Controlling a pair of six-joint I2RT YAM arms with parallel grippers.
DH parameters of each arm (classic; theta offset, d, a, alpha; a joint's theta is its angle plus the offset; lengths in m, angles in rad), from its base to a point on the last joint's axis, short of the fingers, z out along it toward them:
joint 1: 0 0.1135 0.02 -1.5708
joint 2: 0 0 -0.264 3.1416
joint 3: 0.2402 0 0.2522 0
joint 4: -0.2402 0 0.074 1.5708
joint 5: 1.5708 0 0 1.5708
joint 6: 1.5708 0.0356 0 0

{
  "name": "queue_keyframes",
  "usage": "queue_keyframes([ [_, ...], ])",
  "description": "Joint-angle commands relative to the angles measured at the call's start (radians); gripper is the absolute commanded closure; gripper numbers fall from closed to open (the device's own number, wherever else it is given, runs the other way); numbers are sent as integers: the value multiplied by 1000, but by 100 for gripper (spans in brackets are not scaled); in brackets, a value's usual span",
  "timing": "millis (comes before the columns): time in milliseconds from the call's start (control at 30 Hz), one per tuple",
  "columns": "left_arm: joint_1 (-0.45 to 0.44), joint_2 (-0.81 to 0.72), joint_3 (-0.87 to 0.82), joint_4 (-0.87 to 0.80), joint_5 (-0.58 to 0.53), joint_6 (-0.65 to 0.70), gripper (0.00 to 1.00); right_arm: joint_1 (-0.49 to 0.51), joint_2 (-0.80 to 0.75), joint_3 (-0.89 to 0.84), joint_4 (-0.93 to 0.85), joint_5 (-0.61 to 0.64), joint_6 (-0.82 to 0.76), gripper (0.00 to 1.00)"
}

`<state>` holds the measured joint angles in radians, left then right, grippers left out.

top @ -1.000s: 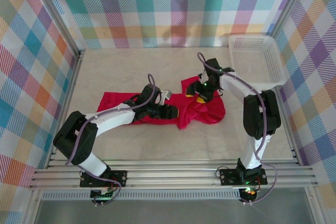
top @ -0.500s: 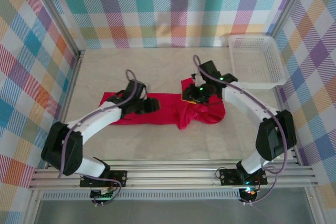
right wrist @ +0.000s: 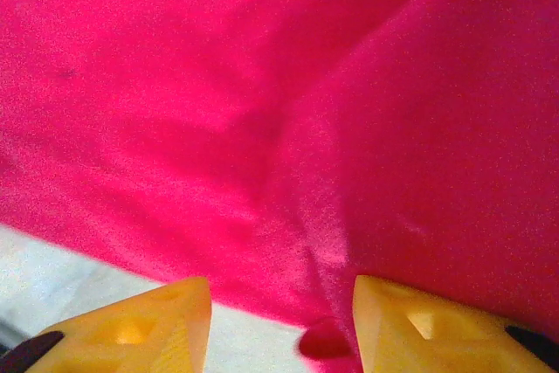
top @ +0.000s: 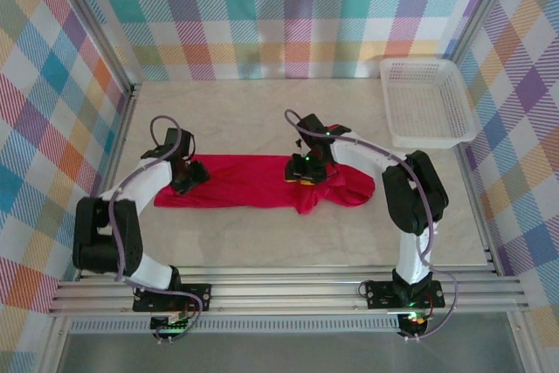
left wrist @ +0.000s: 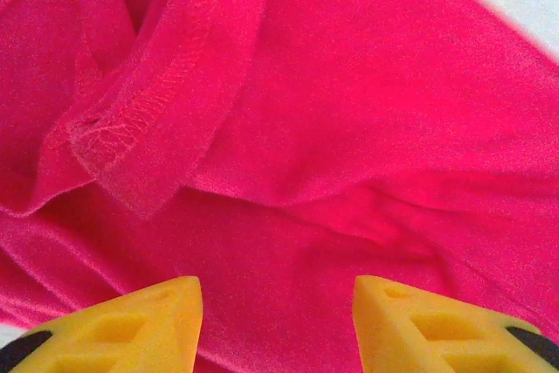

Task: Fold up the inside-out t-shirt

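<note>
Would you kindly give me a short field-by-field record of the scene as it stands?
garment: red t-shirt, stretched in a long band across the table, bunched toward the right arm
left gripper: open, above the shirt's stitched hem
right gripper: open, above the shirt's edge
basket: white mesh basket, far right corner, apart from the shirt

The bright red short-sleeved t-shirt (top: 253, 183) is soft knit cloth, matt with a faint sheen along its creases. Its folded hem (left wrist: 148, 120) shows raised, rough stitching. The yellow wedge-shaped fingertips (left wrist: 131, 325) look like smooth matt plastic. The white mesh basket (top: 428, 102) is slightly glossy plastic. The pale marbled tabletop (top: 262, 242) is smooth.
</note>
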<state>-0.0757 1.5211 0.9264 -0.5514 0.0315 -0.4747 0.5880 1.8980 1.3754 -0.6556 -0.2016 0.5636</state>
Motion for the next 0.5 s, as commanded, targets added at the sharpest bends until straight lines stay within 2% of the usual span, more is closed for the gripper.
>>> queue_keyframes([
  [0,38,54,38,-24,-60,24,51,-62,-69,-61,-52,117,-40,51],
  [133,51,82,78,-27,-136,34,53,-135,-131,-117,-86,189,-82,48],
  [267,62,107,143,-67,-215,56,54,-216,-168,-174,-93,196,-113,48],
  [467,64,79,202,-93,-259,60,57,-231,-226,-158,-113,140,-118,48],
])
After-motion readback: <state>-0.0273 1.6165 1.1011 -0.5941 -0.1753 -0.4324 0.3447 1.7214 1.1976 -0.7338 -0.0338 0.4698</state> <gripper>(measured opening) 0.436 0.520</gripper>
